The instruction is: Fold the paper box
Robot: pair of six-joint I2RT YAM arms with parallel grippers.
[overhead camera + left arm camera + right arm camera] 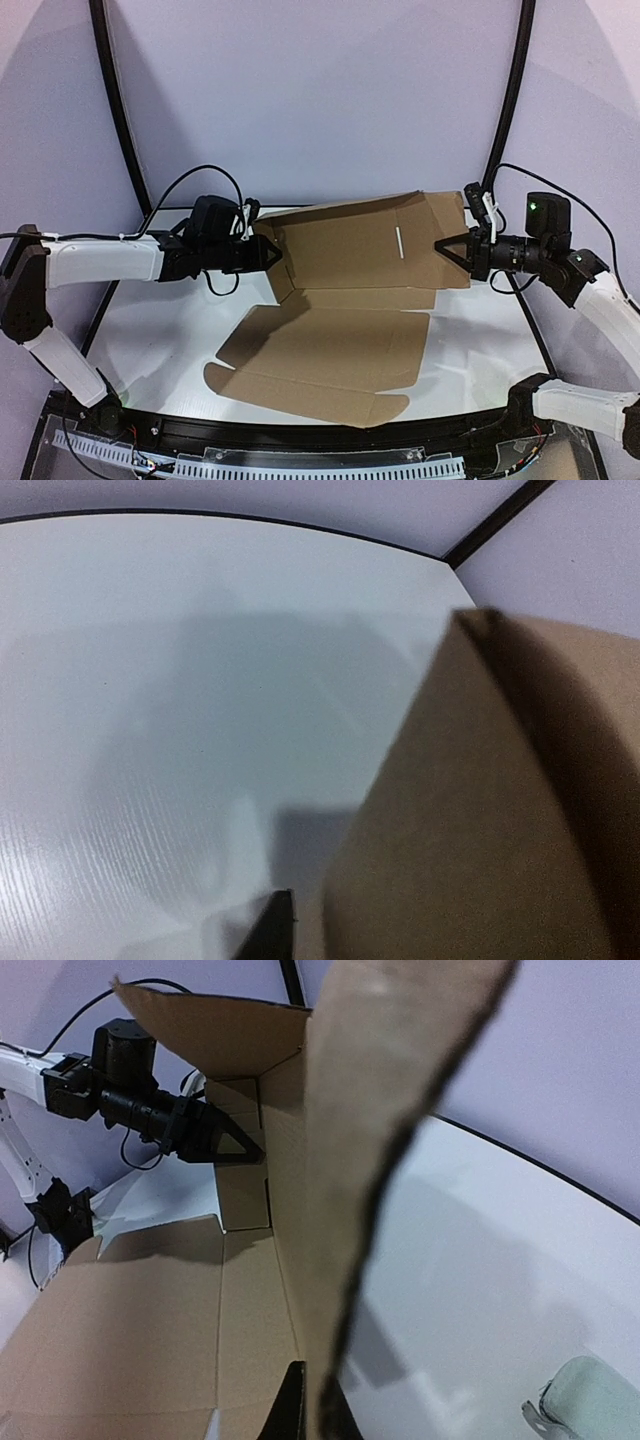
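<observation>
Top external view: the paper box [345,300] sits mid-table on the white table [150,330], half-formed, with its rear panel standing upright and its wide front flap flat toward the arm bases. The right gripper [440,246] is closed tight, pinching the box's right end flap; the right wrist view shows the cardboard edge running down between its fingers. The left gripper [272,254] touches the left end flap, can't tell if its jaws are parted or gripping. A pale green-grey case [590,1400] lies on the table in the right wrist view's corner.
</observation>
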